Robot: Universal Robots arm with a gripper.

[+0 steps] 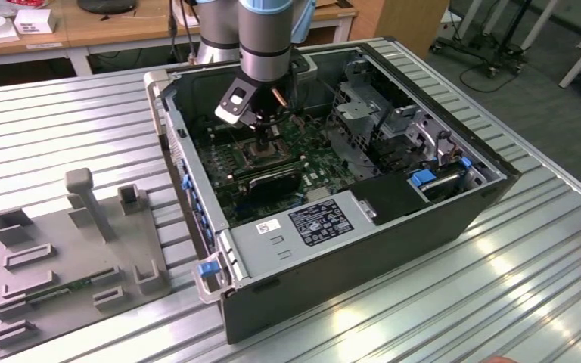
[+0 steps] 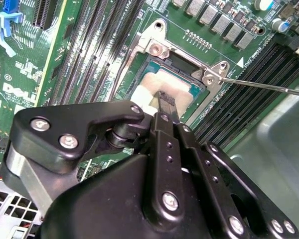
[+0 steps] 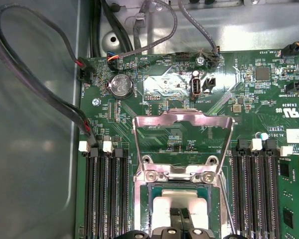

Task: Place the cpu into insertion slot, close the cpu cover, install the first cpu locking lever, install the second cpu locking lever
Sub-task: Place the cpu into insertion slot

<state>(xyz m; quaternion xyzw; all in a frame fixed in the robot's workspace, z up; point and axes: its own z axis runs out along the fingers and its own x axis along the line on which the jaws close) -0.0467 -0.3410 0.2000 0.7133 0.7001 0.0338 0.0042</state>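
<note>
My gripper [image 1: 263, 144] hangs down inside the open computer case [image 1: 392, 227], over the green motherboard [image 3: 269, 99]. The cpu [image 3: 182, 205], a small chip with a silvery top, lies in the insertion slot [image 3: 179, 187]. In both wrist views the fingertips [image 3: 176, 219] stand close together, right at the cpu's [image 2: 177, 87] top with nothing clamped between them. The cpu cover [image 3: 182, 116], a silvery frame with a cut-out middle, is swung open away from the slot on its hinge. A thin wire lever [image 2: 261, 85] sticks out beside the socket, unlatched.
Long black memory slots [image 3: 107, 189] flank the socket on both sides. Cables [image 3: 40, 99] and a coin battery [image 3: 120, 85] lie beyond the cover. The case walls and drive cage [image 1: 371, 113] hem in the arm. A grey fixture plate [image 1: 69, 257] sits on the table at the exterior view's left.
</note>
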